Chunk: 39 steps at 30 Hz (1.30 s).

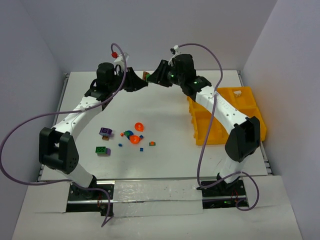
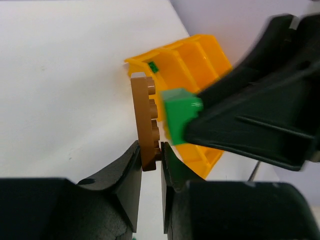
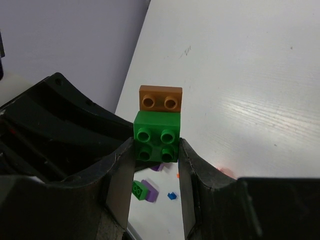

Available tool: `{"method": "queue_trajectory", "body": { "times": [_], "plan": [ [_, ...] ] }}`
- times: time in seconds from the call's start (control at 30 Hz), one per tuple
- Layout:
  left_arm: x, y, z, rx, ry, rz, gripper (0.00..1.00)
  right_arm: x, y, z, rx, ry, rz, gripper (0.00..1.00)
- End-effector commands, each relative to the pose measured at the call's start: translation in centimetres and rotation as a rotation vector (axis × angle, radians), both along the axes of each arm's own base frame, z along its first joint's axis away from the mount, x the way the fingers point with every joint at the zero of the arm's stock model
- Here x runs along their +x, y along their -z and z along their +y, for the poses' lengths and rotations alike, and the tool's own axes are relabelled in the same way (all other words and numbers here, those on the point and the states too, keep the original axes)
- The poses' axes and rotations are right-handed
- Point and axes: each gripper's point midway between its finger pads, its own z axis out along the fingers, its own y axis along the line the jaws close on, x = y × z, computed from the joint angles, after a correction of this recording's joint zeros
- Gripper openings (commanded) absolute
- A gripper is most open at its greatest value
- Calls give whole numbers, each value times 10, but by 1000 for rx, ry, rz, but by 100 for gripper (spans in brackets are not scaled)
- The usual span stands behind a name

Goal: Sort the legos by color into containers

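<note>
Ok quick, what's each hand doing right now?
Left hand: closed on the brown brick.
Right hand: closed on the green brick.

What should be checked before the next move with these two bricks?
1. Left pincer clamped on brown brick: ok, though only on its end.
2. Right pincer clamped on green brick: ok.
3. Bricks separated: ok, green is clear of brown's studs.
4. Both held above the table, away from the loose legos: ok.
5. Yellow-orange tray compartments open: ok.
6. Left grip firm enough: cannot tell.
</note>
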Motion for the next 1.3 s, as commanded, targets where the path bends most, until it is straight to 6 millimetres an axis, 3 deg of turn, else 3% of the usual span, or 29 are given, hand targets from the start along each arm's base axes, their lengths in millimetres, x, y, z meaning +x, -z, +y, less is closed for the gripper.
{"method": "queue_trajectory", "body": {
  "times": [0.0,0.17,0.27,0.3,0.37,0.47,0.57,0.8,1.0,1.07,1.2,1.27],
  "plan": [
    [18,10,36,57,-176,16,0,-23,-72,-32,69,5,-180,0],
    [24,11,58,99,-246,1,0,-31,-74,-70,29,51,-227,0],
    [20,13,61,113,-228,-6,0,-18,-53,-101,-77,106,-219,0],
    [19,12,60,117,-218,-14,0,-11,-43,-112,-126,127,-211,0],
    [15,10,59,127,-196,-31,0,11,-4,-157,-354,195,-179,0],
    [12,9,60,150,-177,-52,0,33,41,-208,-564,262,-113,0],
    [11,5,62,166,-176,-76,0,44,82,-238,-729,260,-41,0],
    [12,2,63,174,-176,-87,0,61,139,-245,-835,187,50,0],
    [12,-1,65,191,-181,-101,0,60,174,-251,-889,157,138,2],
    [12,-2,65,193,-182,-104,0,58,183,-254,-905,157,166,10],
    [12,-2,66,199,-178,-110,0,50,194,-258,-923,156,205,38],
    [12,-2,66,200,-178,-110,0,46,195,-259,-928,154,214,43]
  ]
}}
